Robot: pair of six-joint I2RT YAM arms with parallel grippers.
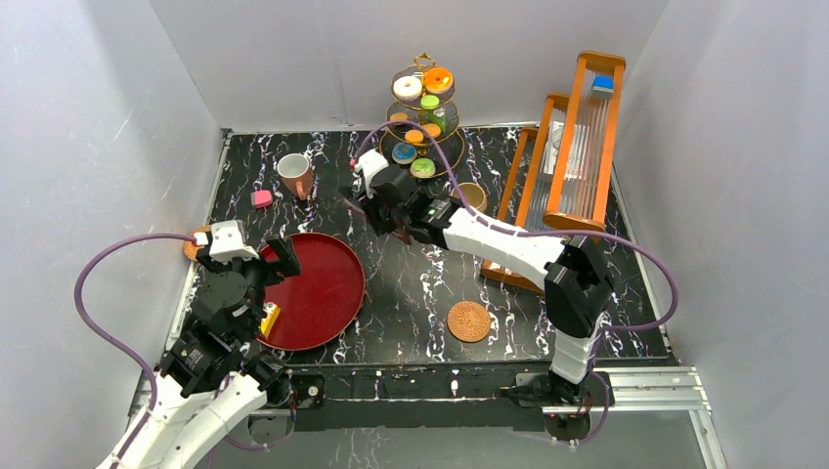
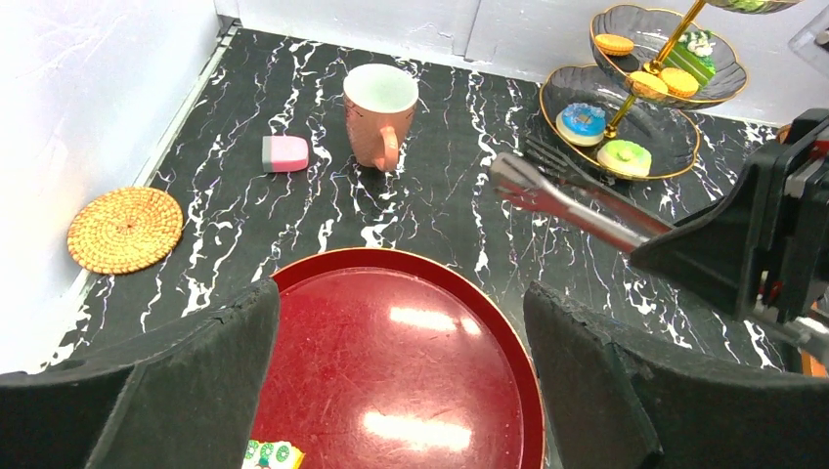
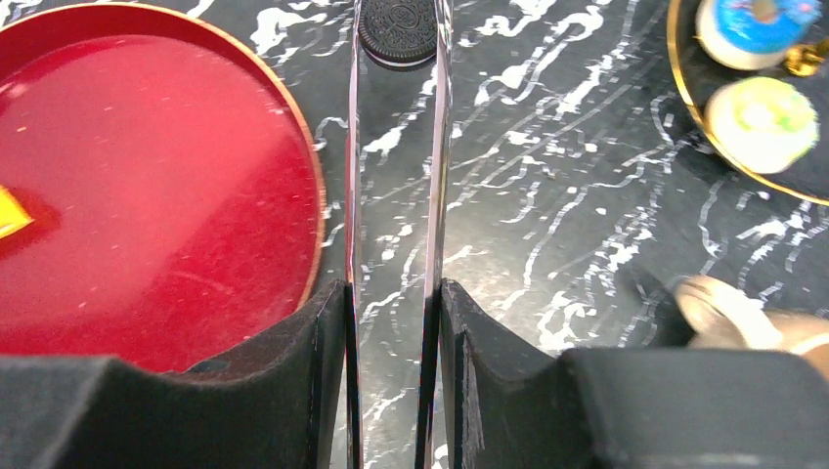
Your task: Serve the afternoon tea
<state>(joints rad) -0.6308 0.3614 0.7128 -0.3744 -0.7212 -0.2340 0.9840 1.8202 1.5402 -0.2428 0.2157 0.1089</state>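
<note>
Tongs [image 3: 350,195] run up the middle of the right wrist view, their two metal arms squeezed between the pads of the right pincer [image 3: 394,303], which is clamped on them at the bottom of the frame. Between their tips, at the top centre, sits a dark sandwich cookie [image 3: 398,27], over the marbled worktop [image 3: 547,195] just right of the red tray [image 3: 147,186]; whether it is nipped and lifted or lying on the surface I cannot tell. It looks like a small, rigid toy: light and unlikely to crush, but with a smooth round rim that could squirt out from polished steel tips. The safest hold seems to be across its widest part, tips on opposite edges, kept level. The gold three-tier stand [image 1: 424,107] is at the top centre of the overhead view. The left pincer [image 2: 399,313] hangs wide open above the tray, holding nothing.
</note>
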